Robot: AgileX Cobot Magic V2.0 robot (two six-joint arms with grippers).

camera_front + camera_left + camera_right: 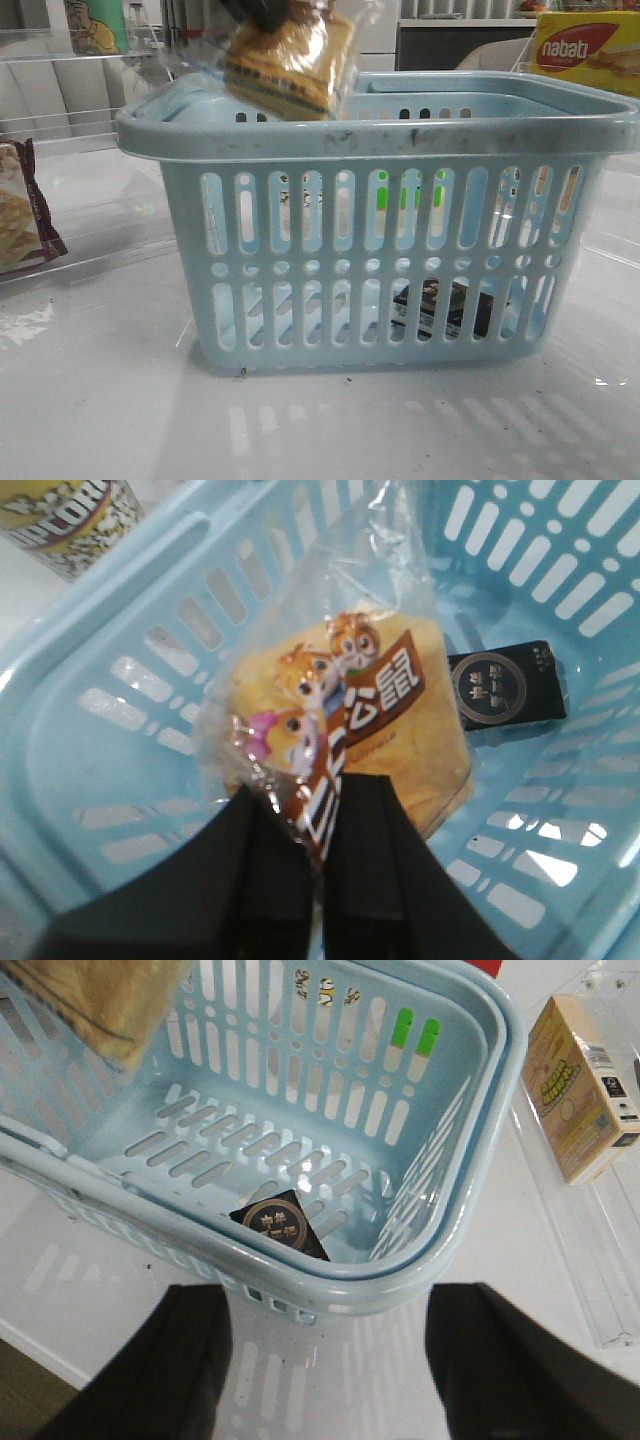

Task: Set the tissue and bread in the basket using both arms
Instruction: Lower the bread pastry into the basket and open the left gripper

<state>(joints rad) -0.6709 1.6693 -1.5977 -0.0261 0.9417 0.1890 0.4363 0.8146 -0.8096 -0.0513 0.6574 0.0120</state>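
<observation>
Bread (345, 735) in clear cartoon-printed wrapper pinched in closed left jaws above basket (90, 670); right jaws spread wide, empty

A: How many of each?
B: One basket (380, 140), one bread (350, 730), one tissue (505, 690).
A: And around it?
B: One nabati box (585, 50), one cracker bag (22, 215), one tan carton (580, 1085), one popcorn cup (70, 515).
</observation>
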